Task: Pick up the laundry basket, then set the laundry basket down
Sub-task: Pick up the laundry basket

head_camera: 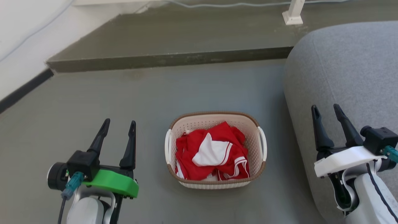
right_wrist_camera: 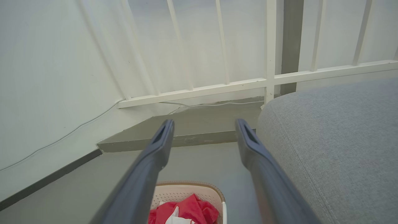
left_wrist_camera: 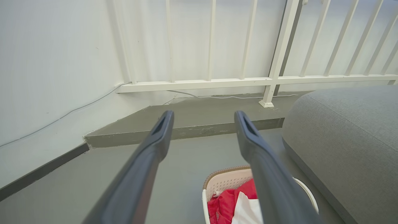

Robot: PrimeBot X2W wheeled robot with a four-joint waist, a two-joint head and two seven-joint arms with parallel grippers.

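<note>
The laundry basket (head_camera: 253,124) stands on the grey floor in the middle of the head view, cream-white and perforated, with a brown rim and white side handles. Red and white clothes (head_camera: 213,152) lie crumpled inside it. My left gripper (head_camera: 119,124) hovers open to the basket's left, well apart from it, nothing between its fingers. My right gripper (head_camera: 326,110) is open on the basket's right, in front of the grey cushion. The basket (left_wrist_camera: 224,182) shows at the bottom of the left wrist view, and the basket (right_wrist_camera: 186,191) also sits low in the right wrist view.
A large grey upholstered cushion (head_camera: 348,71) fills the right side, close to the basket. A raised concrete step (head_camera: 174,59) runs across the back, with a white railing post (head_camera: 293,14) on it. A white wall with a dark skirting (head_camera: 25,88) bounds the left.
</note>
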